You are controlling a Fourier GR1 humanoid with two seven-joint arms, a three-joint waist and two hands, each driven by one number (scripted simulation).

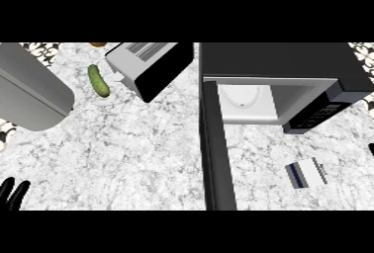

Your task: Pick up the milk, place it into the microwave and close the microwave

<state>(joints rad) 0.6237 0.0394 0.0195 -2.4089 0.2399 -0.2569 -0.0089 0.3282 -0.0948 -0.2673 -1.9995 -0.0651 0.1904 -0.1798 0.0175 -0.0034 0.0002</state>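
The milk carton (305,173), white with a dark blue band, lies on its side on the marble counter (131,148), in front of the microwave's right part. The black microwave (292,62) stands at the back right with its door (217,148) swung open toward me, edge-on, and its white cavity (248,101) showing. My left hand (12,193) rests at the lower left edge, fingers straight and up, far from the milk. At the right edge only a small black bit of my right hand (371,149) shows, right of the carton.
A toaster (146,66) stands at the back centre, left of the microwave. A green cucumber (98,80) lies left of it. A large grey cylinder (29,89) lies at the far left. An orange-brown item (98,44) peeks at the top edge.
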